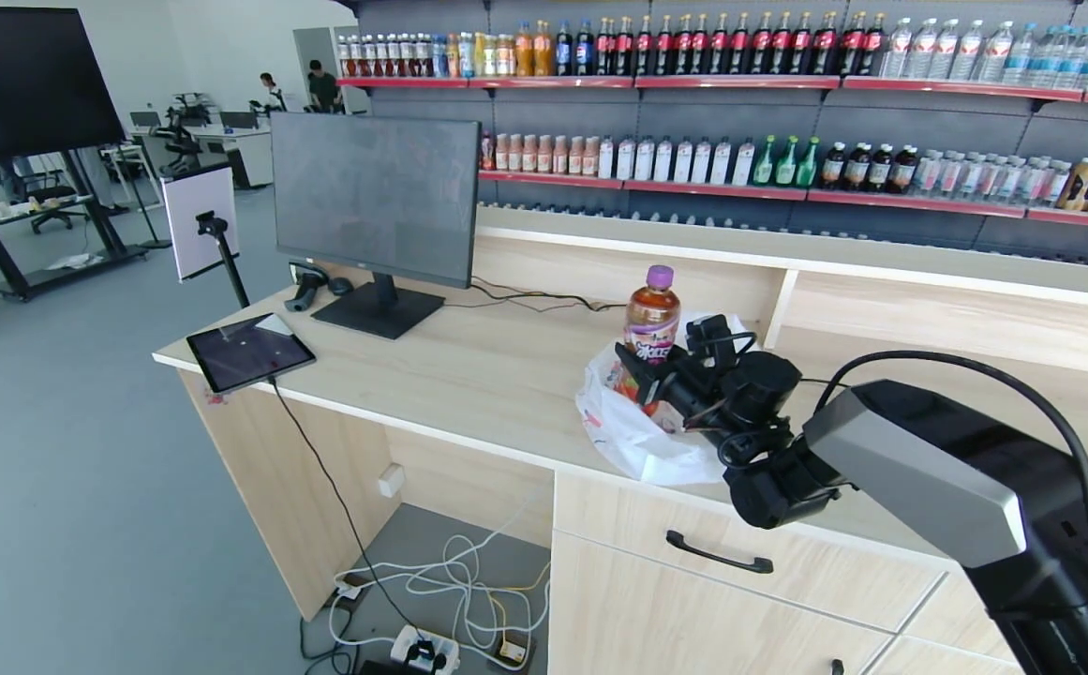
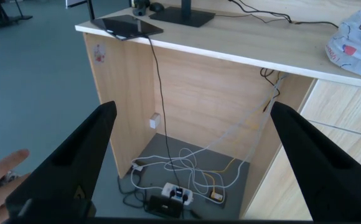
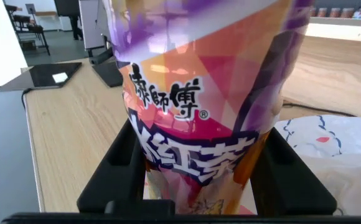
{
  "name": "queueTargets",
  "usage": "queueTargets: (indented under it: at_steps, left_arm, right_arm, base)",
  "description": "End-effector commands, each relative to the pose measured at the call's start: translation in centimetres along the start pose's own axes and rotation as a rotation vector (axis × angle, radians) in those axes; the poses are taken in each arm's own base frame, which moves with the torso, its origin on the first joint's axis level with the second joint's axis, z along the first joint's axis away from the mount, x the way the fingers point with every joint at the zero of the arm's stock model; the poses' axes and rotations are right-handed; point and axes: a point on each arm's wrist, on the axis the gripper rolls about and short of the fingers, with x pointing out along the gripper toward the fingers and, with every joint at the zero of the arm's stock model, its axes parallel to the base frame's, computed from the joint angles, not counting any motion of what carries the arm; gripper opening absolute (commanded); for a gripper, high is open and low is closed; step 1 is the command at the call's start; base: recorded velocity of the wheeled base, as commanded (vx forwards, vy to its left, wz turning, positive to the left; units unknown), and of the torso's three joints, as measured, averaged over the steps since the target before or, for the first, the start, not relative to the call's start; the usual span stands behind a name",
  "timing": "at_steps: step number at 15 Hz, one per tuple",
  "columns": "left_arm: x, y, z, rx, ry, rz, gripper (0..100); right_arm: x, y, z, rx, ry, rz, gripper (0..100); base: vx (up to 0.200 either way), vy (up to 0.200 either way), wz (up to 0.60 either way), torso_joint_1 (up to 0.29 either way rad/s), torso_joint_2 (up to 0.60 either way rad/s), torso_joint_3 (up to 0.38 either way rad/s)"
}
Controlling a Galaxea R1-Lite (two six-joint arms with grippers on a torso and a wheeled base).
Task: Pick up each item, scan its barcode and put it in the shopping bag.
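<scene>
A tea bottle (image 1: 651, 319) with a purple cap and a pink-orange label stands upright in my right gripper (image 1: 645, 373), which is shut on its lower half. The label (image 3: 199, 93) is close up in the right wrist view, with a black finger on either side. The bottle's base is at the mouth of the white shopping bag (image 1: 637, 436), which lies crumpled on the wooden counter (image 1: 469, 375). My left gripper (image 2: 193, 109) hangs open and holds nothing, low in front of the counter's left end. From there the bag (image 2: 355, 43) shows at the counter's edge.
On the counter's left part stand a monitor (image 1: 375, 197), a handheld scanner (image 1: 305, 291) and a tablet (image 1: 250, 352). Cables and a power strip (image 2: 174, 193) lie on the floor under the counter. Shelves of drinks (image 1: 787, 103) line the back wall.
</scene>
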Motion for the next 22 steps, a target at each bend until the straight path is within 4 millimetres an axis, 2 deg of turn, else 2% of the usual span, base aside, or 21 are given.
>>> queueTargets:
  at_steps: [1,5,19,20,22]
  left_arm:
    - [0.0,0.0,0.0,0.0,0.0,0.0,100]
    - [0.0,0.0,0.0,0.0,0.0,0.002,100]
    - [0.0,0.0,0.0,0.0,0.0,0.002,100]
    - [0.0,0.0,0.0,0.0,0.0,0.0,100]
    - [0.0,0.0,0.0,0.0,0.0,0.0,100]
  right_arm:
    - [-0.2,0.1,-1.1,0.004,0.021,0.001,0]
    - [-0.4,0.0,-2.2,0.008,0.039,-0.001,0]
    - [-0.8,-0.1,-3.6,0.009,0.037,-0.004,0]
    - [-0.8,0.0,-3.6,0.01,0.04,-0.006,100]
    - [-0.8,-0.1,-3.6,0.007,0.037,-0.007,100]
  base:
    - [0.0,0.0,0.0,0.0,0.0,0.0]
    - [0.0,0.0,0.0,0.0,0.0,0.0]
    - [0.0,0.0,0.0,0.0,0.0,0.0]
    - [0.0,0.0,0.0,0.0,0.0,0.0]
    - [0.0,0.0,0.0,0.0,0.0,0.0]
